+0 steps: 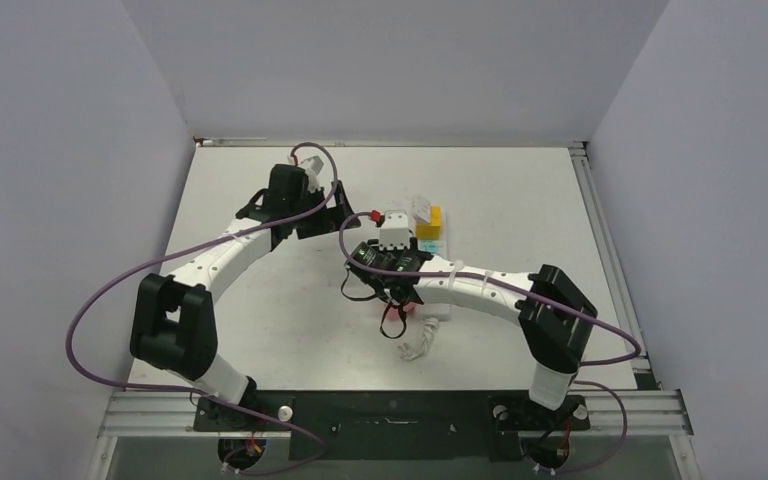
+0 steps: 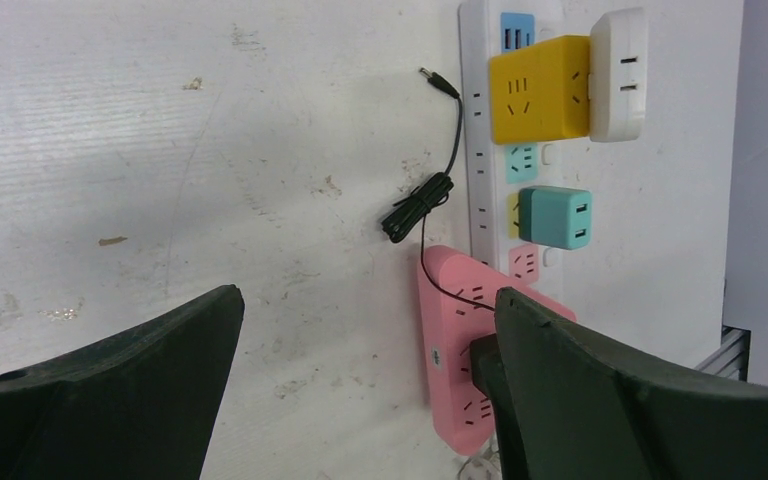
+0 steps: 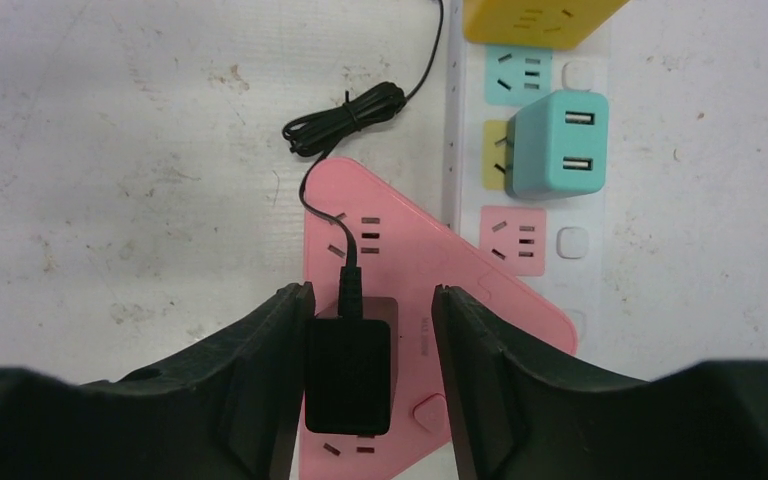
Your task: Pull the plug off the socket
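The socket, a long white power strip (image 3: 568, 290) with pastel outlets, lies on the table and also shows in the left wrist view (image 2: 480, 130). A pink triangular adapter (image 3: 480, 300) sits on it. A black plug (image 3: 348, 375) is seated in the pink adapter. Its thin black cord (image 3: 345, 115) is bundled on the table. My right gripper (image 3: 372, 300) is open and straddles the black plug. Its left finger touches the plug and its right finger stands apart. My left gripper (image 2: 365, 300) is open and empty, over bare table left of the strip.
A yellow adapter (image 2: 540, 90) with a white adapter (image 2: 618, 75) on its side, and a teal USB charger (image 2: 557, 217), sit in the strip farther along. The strip's white cord (image 1: 417, 345) is coiled near the front. Walls enclose the table.
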